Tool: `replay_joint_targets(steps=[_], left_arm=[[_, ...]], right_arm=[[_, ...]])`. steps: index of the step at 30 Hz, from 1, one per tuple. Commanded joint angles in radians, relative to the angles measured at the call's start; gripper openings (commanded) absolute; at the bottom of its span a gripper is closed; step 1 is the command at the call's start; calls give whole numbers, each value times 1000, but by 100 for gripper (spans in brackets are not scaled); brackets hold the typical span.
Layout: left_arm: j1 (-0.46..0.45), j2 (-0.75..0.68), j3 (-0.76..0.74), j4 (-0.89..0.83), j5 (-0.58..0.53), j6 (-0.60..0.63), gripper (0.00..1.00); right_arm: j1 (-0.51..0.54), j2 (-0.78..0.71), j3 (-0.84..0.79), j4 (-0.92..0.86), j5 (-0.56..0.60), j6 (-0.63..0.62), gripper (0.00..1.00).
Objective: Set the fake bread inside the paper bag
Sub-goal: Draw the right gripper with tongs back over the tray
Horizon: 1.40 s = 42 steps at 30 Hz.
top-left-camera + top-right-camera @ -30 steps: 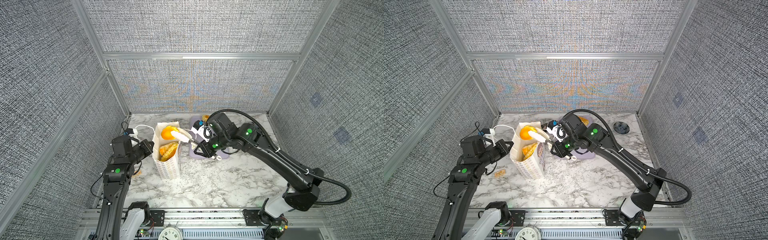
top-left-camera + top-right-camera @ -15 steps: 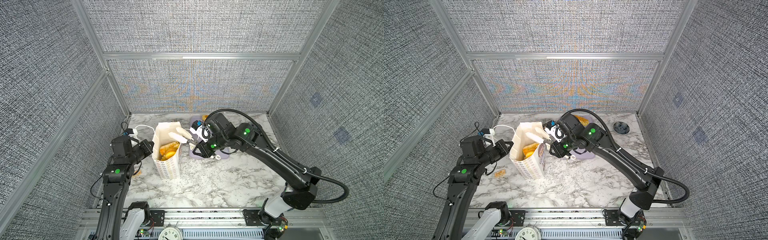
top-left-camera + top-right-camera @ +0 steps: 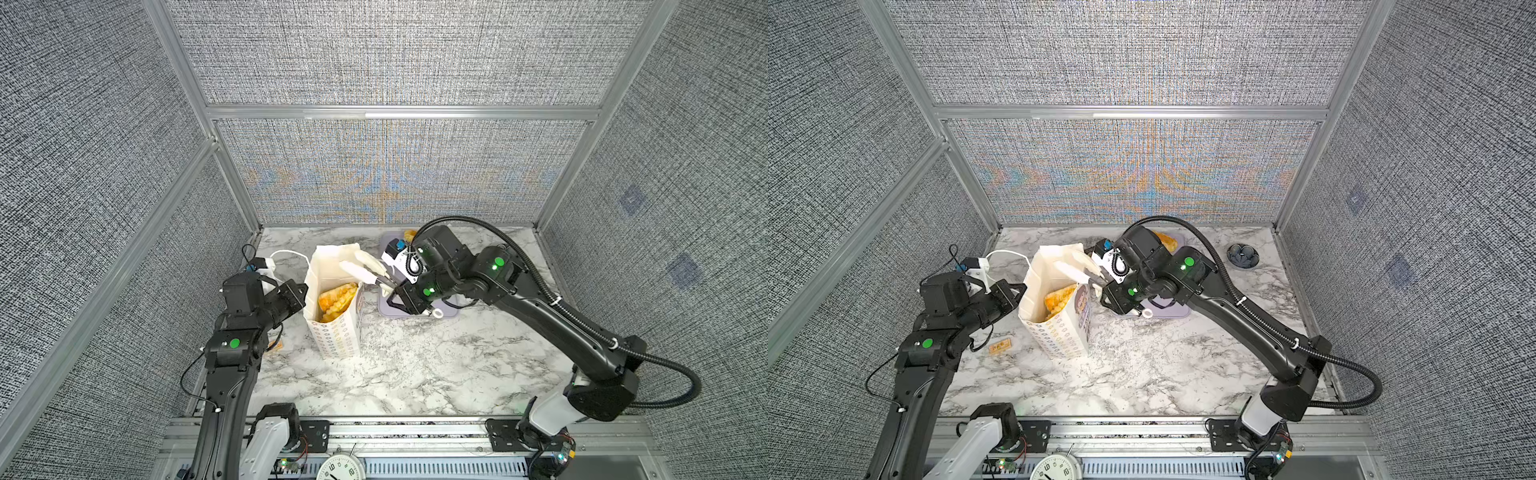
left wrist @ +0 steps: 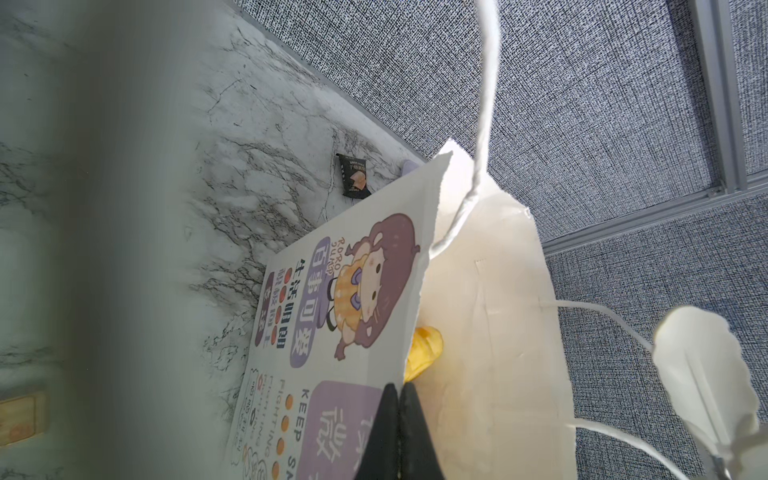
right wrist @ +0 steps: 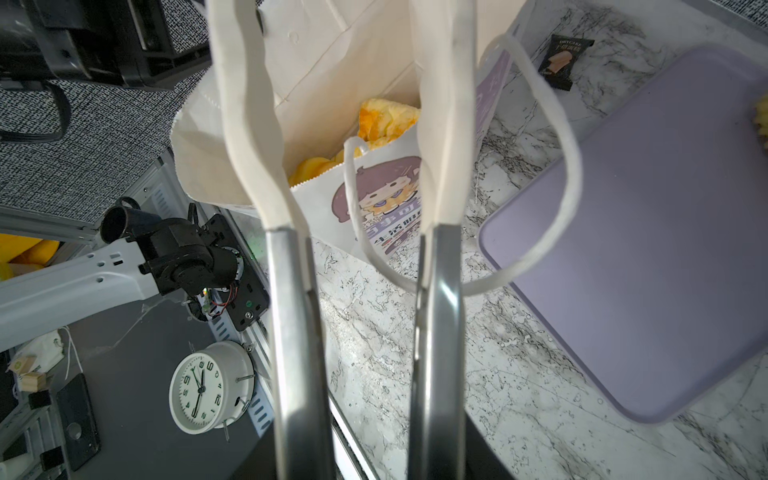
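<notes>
The white paper bag (image 3: pixel 337 338) (image 3: pixel 1068 332) stands upright left of the table's middle, mouth open. Golden ridged fake bread (image 3: pixel 337 296) (image 3: pixel 1055 301) (image 5: pixel 386 118) lies inside it, and a yellow piece (image 4: pixel 426 345) shows past the rim. My left gripper (image 3: pixel 303 291) (image 3: pixel 1020 291) (image 4: pixel 399 388) is shut on the bag's left rim. My right gripper (image 3: pixel 395 297) (image 3: pixel 1109 297) (image 5: pixel 336 12) hovers over the bag's mouth, open, with nothing between its white-tipped fingers. One more fake bread (image 3: pixel 410 235) (image 3: pixel 1165 241) lies at the far end of the lavender tray (image 3: pixel 446 312) (image 5: pixel 644 228), partly hidden by my right arm.
A bag cord handle (image 5: pixel 569 166) loops loosely round one right finger. A small dark snack packet (image 4: pixel 353 176) (image 5: pixel 561 62) lies behind the bag. A small orange packet (image 3: pixel 1000 345) lies by my left arm. A dark flower-shaped dish (image 3: pixel 1243 254) sits far right.
A second ago my right gripper held an orange-yellow bun above the bag's mouth. The bun has dropped into the bag and the jaws stand empty. My left gripper has not moved.
</notes>
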Motion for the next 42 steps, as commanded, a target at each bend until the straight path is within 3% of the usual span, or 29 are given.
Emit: replay_joint_targets(steps=[1,14,24,34,42], left_arm=[[1,-2,0,25,11,7,0],[2,-4,0,22,11,9,0],[1,-2,3,23,14,9,0],[2,3,9,23,17,9,0],[2,9,9,28,20,9,0]], right_arm=[[-1,-18,0,49,36,-4,43],[-114,-128,-67,123,88,38,42],[-320,-188,-212,193,-31,119,42],[-460,-126,-351,230,-73,153,41],[-508,-7,-368,190,-44,144,40]])
